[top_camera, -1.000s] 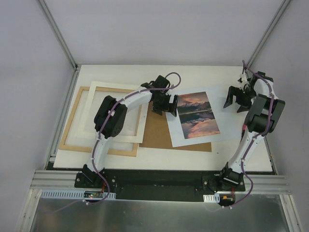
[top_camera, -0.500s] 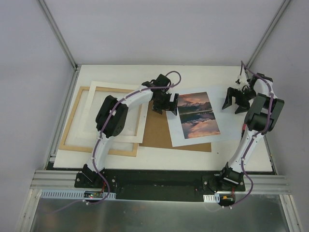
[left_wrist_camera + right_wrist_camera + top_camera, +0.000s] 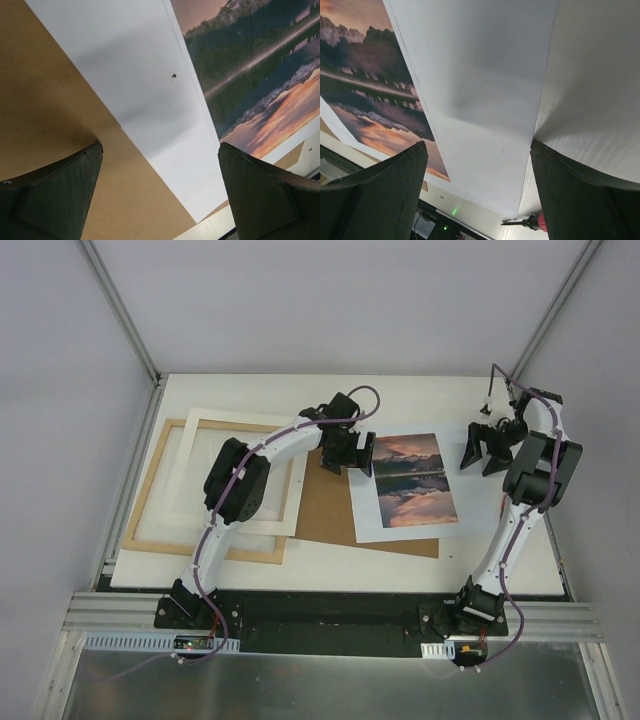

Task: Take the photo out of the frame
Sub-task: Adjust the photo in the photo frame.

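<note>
Already the photo (image 3: pixel 412 487) lies out of the frame (image 3: pixel 147 492), which sits well to its left. The left gripper (image 3: pixel 348 460) gapes wide over its left border and the right gripper (image 3: pixel 482 455) gapes wide at its right edge, both empty. What likely remains is lifting away without dragging the sheet.

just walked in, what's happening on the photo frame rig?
The photo is already out of the frame. It lies flat, partly on the brown backing board, right of the frame. The white mat sits over the frame. The left gripper is open over the photo's left border. The right gripper is open over its right edge. Neither holds anything.
</note>
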`<act>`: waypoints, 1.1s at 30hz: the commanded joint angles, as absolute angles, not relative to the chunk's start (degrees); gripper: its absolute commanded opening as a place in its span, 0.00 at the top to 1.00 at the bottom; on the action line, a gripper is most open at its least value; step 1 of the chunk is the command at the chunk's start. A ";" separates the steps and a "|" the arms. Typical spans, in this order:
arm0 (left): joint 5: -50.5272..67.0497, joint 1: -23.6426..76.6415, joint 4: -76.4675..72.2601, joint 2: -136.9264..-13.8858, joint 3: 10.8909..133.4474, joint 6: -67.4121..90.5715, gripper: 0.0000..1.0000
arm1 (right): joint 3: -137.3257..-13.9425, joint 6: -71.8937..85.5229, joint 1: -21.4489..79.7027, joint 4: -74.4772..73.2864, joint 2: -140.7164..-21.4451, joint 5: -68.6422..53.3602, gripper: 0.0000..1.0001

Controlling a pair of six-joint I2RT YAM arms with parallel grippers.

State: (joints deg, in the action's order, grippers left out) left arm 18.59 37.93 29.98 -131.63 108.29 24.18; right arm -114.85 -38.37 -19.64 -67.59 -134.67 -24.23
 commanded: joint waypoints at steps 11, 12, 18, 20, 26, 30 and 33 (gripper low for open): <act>19.77 40.17 32.17 -134.56 108.28 26.54 0.01 | -117.07 -44.65 -19.42 -78.22 -134.47 -38.39 0.20; 19.95 40.17 32.17 -134.56 108.11 26.54 0.01 | -117.16 -44.82 -19.60 -78.92 -134.47 -39.63 0.20; 19.86 40.43 32.17 -134.47 107.67 26.54 0.01 | -112.26 -39.83 -20.12 -72.63 -131.50 -31.75 0.19; 19.34 40.43 32.17 -134.30 107.49 26.37 0.01 | -109.00 -38.06 -20.39 -67.35 -129.03 -26.66 0.18; 19.34 40.43 32.17 -134.38 107.67 26.54 0.01 | -108.81 -36.48 -21.44 -64.86 -129.11 -20.83 0.17; 19.25 40.43 32.17 -134.30 107.84 26.37 0.01 | -108.81 -36.39 -22.41 -64.95 -129.20 -23.01 0.17; 19.42 40.43 32.17 -134.38 107.84 26.37 0.01 | -109.33 -36.47 -23.55 -66.18 -128.06 -28.99 0.17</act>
